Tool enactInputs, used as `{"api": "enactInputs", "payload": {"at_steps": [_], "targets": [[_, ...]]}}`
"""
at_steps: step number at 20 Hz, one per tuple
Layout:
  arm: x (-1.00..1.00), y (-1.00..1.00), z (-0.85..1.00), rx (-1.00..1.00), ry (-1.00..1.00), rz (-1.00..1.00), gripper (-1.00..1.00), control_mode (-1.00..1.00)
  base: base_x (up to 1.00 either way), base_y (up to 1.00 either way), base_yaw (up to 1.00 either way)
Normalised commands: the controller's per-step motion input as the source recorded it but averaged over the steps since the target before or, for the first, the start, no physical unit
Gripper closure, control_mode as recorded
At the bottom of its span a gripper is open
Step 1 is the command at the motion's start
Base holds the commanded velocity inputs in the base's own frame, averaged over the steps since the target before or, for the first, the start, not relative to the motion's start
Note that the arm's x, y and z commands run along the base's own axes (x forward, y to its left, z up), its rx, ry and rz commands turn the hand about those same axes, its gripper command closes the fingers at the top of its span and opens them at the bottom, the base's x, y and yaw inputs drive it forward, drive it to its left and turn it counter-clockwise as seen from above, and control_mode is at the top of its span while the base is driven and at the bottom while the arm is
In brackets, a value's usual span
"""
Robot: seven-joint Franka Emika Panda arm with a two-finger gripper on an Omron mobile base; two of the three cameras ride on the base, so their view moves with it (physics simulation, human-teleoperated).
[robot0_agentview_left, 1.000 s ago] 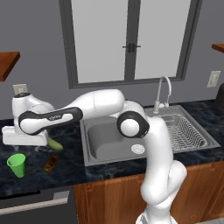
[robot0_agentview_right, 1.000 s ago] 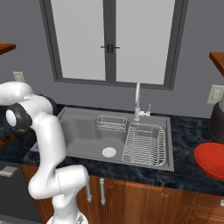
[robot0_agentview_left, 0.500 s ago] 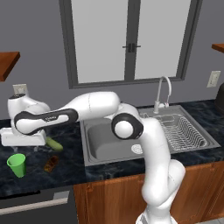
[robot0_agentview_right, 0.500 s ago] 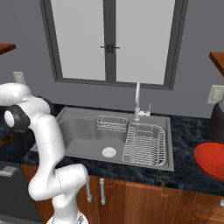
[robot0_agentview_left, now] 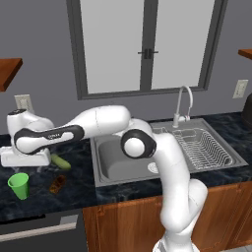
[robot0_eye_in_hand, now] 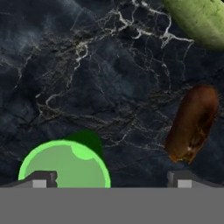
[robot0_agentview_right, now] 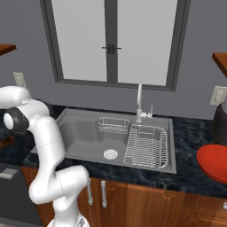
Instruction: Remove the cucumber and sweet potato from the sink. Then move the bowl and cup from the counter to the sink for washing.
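My gripper (robot0_eye_in_hand: 111,179) hangs open over the dark counter left of the sink (robot0_agentview_left: 118,162), nothing between its fingers. The bright green cup (robot0_eye_in_hand: 63,164) stands upright just below it, by the left fingertip (robot0_eye_in_hand: 41,178). The reddish-brown sweet potato (robot0_eye_in_hand: 192,122) lies on the counter ahead of the right fingertip, and the pale green cucumber (robot0_eye_in_hand: 199,17) lies beyond it. From the left base, the cup (robot0_agentview_left: 18,185), sweet potato (robot0_agentview_left: 57,183) and cucumber (robot0_agentview_left: 60,161) sit beneath my hand (robot0_agentview_left: 27,160). The red bowl (robot0_agentview_right: 215,162) rests on the counter right of the sink (robot0_agentview_right: 84,133).
The basin holds a wire basket (robot0_agentview_right: 113,125) and a dish rack (robot0_agentview_right: 148,146), with the curved faucet (robot0_agentview_right: 139,102) behind. A wall outlet (robot0_agentview_left: 22,102) is above the left counter. A dark appliance (robot0_agentview_right: 220,122) stands behind the bowl.
The hand has sunk slightly toward the counter above the cup, and the elbow has swung a little to the left. The gripper stays open; the objects have not moved.
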Motion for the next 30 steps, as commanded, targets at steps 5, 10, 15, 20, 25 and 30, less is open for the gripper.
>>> {"api": "enactInputs", "payload": {"at_steps": [5,10,15,20,25,30], "targets": [[0.08,0.13,-0.14,0.00,-0.01,0.00,-1.00,-1.00,0.00,0.00,0.00],[0.08,0.12,-0.14,0.00,0.00,0.00,-1.00,-1.00,0.00,0.00,0.00],[0.08,0.10,-0.14,-0.02,-0.04,0.00,-1.00,-1.00,0.00,0.00,0.00],[0.01,0.01,-0.07,-0.01,-0.04,0.00,-1.00,-1.00,0.00,0.00,0.00],[-0.03,0.00,-0.03,0.00,-0.01,0.00,-1.00,-1.00,0.00,0.00,0.00],[-0.17,-0.01,-0.02,0.00,-0.03,0.00,-1.00,-1.00,0.00,0.00,0.00]]}}
